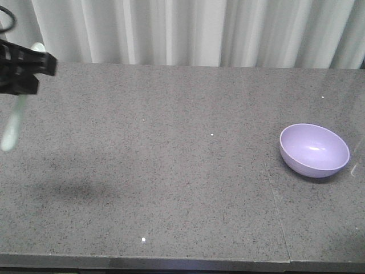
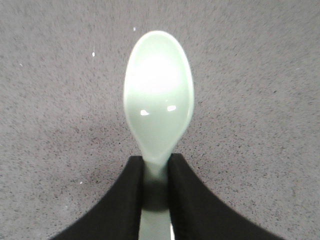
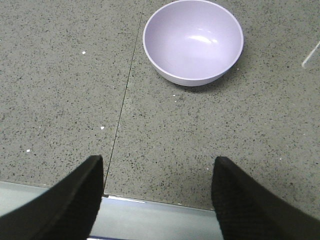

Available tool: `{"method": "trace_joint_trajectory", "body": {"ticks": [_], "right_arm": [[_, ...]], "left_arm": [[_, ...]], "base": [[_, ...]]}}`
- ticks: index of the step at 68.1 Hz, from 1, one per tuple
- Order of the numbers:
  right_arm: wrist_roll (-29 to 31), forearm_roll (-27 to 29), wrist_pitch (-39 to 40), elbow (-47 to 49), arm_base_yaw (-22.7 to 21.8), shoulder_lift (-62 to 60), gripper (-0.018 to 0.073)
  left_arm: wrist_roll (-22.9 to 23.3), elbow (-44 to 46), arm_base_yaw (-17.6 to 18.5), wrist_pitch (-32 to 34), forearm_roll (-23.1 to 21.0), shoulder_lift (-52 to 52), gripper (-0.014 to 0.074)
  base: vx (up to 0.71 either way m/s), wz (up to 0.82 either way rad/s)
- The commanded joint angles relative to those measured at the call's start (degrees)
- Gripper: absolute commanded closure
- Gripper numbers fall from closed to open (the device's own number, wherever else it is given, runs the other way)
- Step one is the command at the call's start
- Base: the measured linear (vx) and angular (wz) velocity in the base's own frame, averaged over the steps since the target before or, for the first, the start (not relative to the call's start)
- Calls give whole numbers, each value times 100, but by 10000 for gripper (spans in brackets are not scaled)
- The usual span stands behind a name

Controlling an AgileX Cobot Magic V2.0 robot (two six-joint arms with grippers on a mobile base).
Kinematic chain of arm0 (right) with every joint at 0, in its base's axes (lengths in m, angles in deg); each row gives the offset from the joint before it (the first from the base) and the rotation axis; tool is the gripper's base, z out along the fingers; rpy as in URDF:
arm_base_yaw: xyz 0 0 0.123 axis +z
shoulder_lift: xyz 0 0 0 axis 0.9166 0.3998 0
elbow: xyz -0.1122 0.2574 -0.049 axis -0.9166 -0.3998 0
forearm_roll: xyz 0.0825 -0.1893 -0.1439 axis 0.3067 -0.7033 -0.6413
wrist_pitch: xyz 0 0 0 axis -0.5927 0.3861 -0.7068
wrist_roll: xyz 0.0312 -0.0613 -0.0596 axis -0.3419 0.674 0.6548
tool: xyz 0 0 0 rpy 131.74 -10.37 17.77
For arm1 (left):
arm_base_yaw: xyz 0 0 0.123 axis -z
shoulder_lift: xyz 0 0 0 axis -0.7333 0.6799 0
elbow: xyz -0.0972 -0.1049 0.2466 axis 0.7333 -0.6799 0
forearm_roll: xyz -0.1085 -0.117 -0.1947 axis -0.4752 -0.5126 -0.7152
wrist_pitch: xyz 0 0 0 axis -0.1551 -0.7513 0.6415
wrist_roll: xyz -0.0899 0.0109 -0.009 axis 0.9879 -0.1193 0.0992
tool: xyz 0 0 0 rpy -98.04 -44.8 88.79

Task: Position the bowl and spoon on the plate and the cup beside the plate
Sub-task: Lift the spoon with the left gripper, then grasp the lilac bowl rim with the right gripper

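Holding spoon (image 2: 158, 95) clamped in left gripper (image 2: 156, 164), right gripper (image 3: 157, 165) spread wide, empty, before bowl (image 3: 193, 40) (no plate in view), needing plate located next.

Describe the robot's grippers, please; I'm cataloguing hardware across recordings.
Both are matte black. The left gripper has jaws that flare outward in smooth curves toward the base; from the front its body looks blocky, with a dark cable looping above it. The right gripper has broad, rounded jaws with a fine grid texture. No markings or labels show.
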Motion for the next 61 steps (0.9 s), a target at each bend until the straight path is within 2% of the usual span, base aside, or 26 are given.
{"method": "trace_joint_trajectory", "body": {"ticks": [1,20,26,37,42,54,61], "right_arm": [[35,28,381,165,-38,-3,90],[-159,-154,729,165,-38,83,99],[-534,-499,1051,165,-38,268,101],[-1150,-1501,1382,184,-38,988,101],[-1321,-1715,1495,184,-38,1380,101],[-1434,-1764,2180,197,-38,2193,101],[-1450,-1667,2317,443,-279,2708,101]], "left_arm": [[-86,128,42,210,-17,-374,603],[-86,128,42,192,-17,-617,603],[-86,128,42,192,-17,-617,603],[-86,128,42,192,-17,-617,603],[-86,128,42,192,-17,-617,603],[-86,128,42,179,-17,-618,603],[-86,128,42,129,-17,-618,603]], "base": [[0,0],[0,0],[0,0],[0,0],[0,0],[0,0],[0,0]]}}
